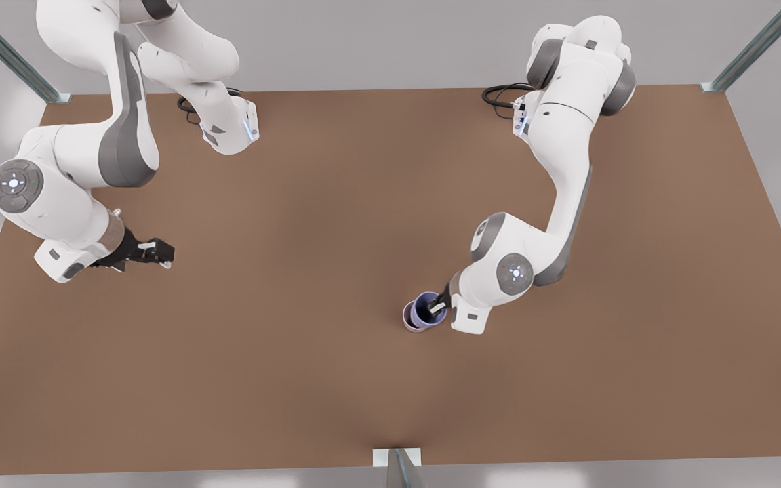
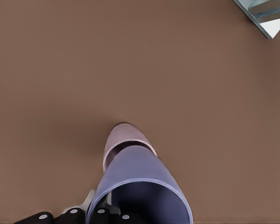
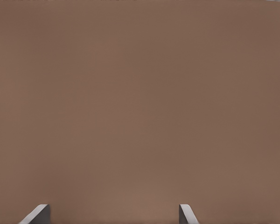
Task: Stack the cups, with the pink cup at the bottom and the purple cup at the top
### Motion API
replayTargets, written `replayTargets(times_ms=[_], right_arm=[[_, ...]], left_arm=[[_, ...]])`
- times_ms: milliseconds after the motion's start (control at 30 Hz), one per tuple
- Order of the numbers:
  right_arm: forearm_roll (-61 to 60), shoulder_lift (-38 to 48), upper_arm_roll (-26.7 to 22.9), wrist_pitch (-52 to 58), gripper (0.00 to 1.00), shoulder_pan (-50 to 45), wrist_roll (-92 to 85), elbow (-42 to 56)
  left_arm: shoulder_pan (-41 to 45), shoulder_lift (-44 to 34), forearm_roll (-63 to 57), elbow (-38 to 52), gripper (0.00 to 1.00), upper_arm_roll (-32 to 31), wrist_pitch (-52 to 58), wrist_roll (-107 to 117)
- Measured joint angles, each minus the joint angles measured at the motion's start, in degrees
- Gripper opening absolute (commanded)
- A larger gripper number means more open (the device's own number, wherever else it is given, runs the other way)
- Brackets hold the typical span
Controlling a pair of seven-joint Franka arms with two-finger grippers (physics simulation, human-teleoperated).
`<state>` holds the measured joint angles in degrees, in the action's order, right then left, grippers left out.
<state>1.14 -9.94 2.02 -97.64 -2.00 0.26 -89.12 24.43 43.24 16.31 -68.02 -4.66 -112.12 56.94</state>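
Observation:
The purple cup (image 1: pixel 425 309) hangs tilted in my left gripper (image 1: pixel 438 306), which is shut on its rim, at the front view's right of centre. Its lower end sits over or in the mouth of the pink cup (image 1: pixel 408 318), which stands on the table; how deep it reaches I cannot tell. In the left wrist view the purple cup (image 2: pixel 140 179) covers most of the pink cup (image 2: pixel 122 140), and the left gripper (image 2: pixel 101 212) grips the rim. My right gripper (image 1: pixel 160 255) waits open at the front view's left, its fingertips (image 3: pixel 37 214) wide apart over bare table.
The brown table (image 1: pixel 336 224) stretches wide around the cups. Metal frame posts stand at the back corners (image 1: pixel 750 47) and at the front edge's middle (image 1: pixel 397 464). Both arm bases and their cables sit along the back edge.

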Motion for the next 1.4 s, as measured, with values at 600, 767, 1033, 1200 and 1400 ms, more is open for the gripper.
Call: replayTargets(times_ms=[600,767,1033,1200,1400], right_arm=[[0.0,0.0,-0.1,0.3,1.0,0.0,0.0,0.0],[0.0,0.0,0.0,0.3,1.0,0.0,-0.1,0.0],[0.0,0.0,-0.1,0.3,1.0,0.0,0.0,0.0],[0.0,0.0,-0.1,0.4,1.0,0.1,-0.1,0.0],[0.0,0.0,-0.1,0.4,1.0,0.0,-0.1,0.0]], left_arm=[[0.6,1.2,0.5,-0.8,0.21,0.0,-0.7,-0.1],[0.6,1.6,0.3,-0.9,0.21,0.0,-1.2,-0.2],[0.5,2.0,0.5,-0.9,0.64,0.0,-1.6,-0.4],[0.3,1.9,1.6,-0.9,0.99,0.0,-1.6,-0.5],[0.2,1.8,1.8,-0.9,0.99,0.0,-1.5,-0.5]])
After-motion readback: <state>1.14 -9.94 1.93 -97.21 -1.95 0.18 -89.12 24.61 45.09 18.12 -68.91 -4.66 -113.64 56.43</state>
